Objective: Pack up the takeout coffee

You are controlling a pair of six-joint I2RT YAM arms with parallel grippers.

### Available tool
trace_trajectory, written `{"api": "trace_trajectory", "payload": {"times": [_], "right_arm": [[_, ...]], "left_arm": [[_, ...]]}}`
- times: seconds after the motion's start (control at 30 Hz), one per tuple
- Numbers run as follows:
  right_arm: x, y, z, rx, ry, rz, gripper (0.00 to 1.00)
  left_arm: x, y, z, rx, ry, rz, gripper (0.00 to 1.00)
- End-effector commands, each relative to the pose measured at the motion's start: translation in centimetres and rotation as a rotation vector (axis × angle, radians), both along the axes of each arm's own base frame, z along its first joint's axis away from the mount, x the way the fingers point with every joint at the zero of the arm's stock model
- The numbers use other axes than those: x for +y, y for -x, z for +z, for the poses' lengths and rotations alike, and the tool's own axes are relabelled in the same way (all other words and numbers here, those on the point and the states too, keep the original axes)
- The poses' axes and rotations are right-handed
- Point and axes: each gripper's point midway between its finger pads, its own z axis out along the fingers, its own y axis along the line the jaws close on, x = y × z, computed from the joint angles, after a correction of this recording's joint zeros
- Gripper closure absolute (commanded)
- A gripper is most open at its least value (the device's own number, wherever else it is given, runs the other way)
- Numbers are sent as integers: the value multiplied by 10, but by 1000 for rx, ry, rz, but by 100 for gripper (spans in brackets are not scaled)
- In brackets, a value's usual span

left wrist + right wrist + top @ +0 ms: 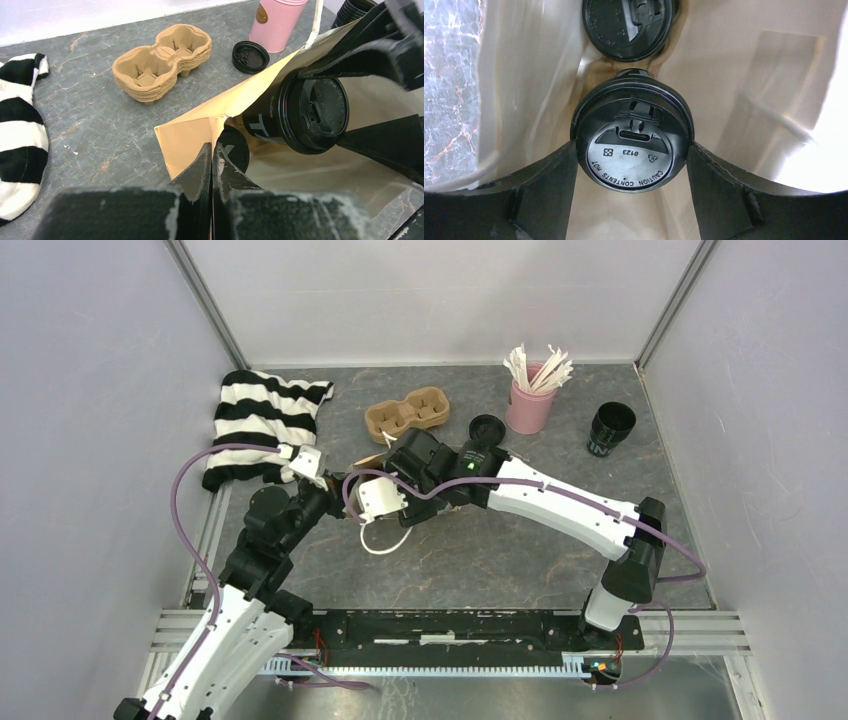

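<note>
Cup (631, 145) with its black lid on is clamped between the two fingers (559, 172) of the right gripper (631, 155), one finger on each side just under the lid rim. The lid faces the wrist camera. The cup sits inside the mouth of a tan paper bag (749, 75), and whether its base touches the paper cannot be told.

Second cup (626, 22), also lidded, lies deeper in the bag, just beyond the held one. From the left wrist it shows low in the opening, pale lettering on its side.

Left gripper (212, 160) has its jaws together, pinching the near edge of the bag, which stands open towards the right arm.

Outside the bag, on the grey table (480, 550):
- loose lid (487, 430), lying flat just beside the right arm;
- pulp carrier (407, 412), both holes unfilled, behind the bag;
- pink cup (528, 405) holding white sticks (535, 368), upright, near the loose lid;
- open cup (610, 428), black, no lid, upright at far right;
- striped cloth (260, 425), far left, by the wall.
</note>
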Motion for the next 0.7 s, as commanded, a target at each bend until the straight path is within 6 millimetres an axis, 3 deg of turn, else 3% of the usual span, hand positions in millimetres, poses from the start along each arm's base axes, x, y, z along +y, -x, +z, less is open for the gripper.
{"api": "trace_trajectory", "payload": {"times": [0.0, 0.17, 0.4, 0.67], "right_arm": [[-9, -11, -9, -36, 47, -2, 60], [-15, -15, -21, -34, 69, -25, 61], [-6, -26, -7, -64, 56, -18, 61], [-27, -39, -26, -62, 69, -39, 62]], "left_arm": [[0, -1, 21, -72, -39, -11, 98], [-4, 2, 20, -71, -47, -29, 98], [-8, 3, 22, -75, -58, -47, 98], [-12, 4, 21, -75, -65, -60, 98]]}}
